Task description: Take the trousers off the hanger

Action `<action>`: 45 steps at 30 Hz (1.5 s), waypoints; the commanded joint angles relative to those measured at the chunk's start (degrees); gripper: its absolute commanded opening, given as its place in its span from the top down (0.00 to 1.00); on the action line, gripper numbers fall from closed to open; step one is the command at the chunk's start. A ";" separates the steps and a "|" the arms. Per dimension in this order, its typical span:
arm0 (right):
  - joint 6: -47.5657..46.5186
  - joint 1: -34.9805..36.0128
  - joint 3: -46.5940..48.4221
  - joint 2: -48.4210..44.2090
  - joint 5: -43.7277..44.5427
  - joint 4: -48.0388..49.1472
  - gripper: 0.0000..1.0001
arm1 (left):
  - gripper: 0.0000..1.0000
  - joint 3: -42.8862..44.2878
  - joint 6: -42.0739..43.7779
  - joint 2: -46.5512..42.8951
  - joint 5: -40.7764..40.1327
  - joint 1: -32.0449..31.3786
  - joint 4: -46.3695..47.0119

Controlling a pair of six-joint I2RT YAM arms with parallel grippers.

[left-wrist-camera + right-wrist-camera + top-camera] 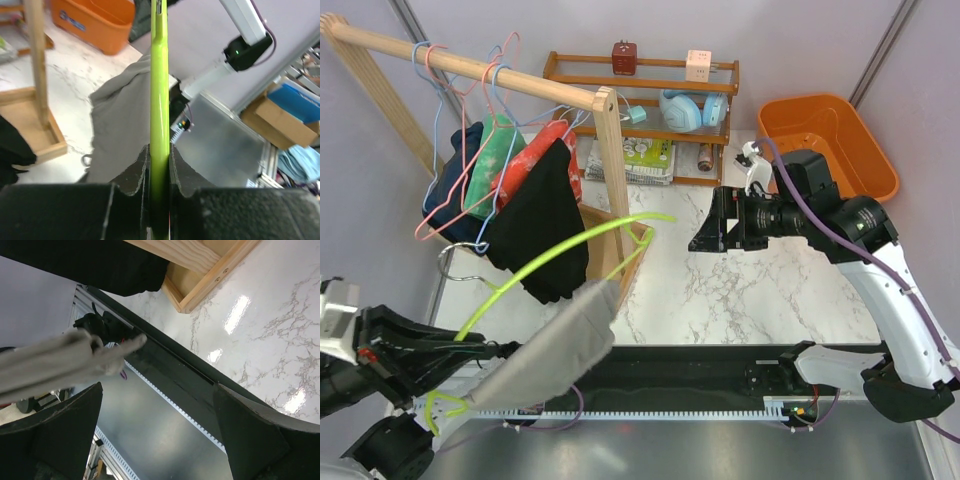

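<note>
The lime-green hanger (555, 252) is held in the air at the lower left, its arm arching toward the wooden rack. My left gripper (490, 352) is shut on the hanger near its hook end; in the left wrist view the green bar (159, 100) runs straight up between the closed fingers (136, 172). The light grey trousers (555, 350) hang over the hanger's lower bar and also show in the left wrist view (120, 125) and the right wrist view (60, 362). My right gripper (705, 232) is open and empty above the marble table, to the right of the hanger's tip.
A wooden clothes rack (470, 65) at the left carries pink and blue wire hangers with a black garment (540, 225), a red one (535, 160) and a green one. An orange bin (825, 140) stands at the back right. A wooden shelf (650, 100) holds headphones and small items.
</note>
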 commanded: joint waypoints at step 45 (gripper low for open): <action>9.22 0.26 -5.08 -16.93 -1.10 15.86 0.05 | 0.98 -3.59 -7.36 29.70 2.99 -8.56 43.33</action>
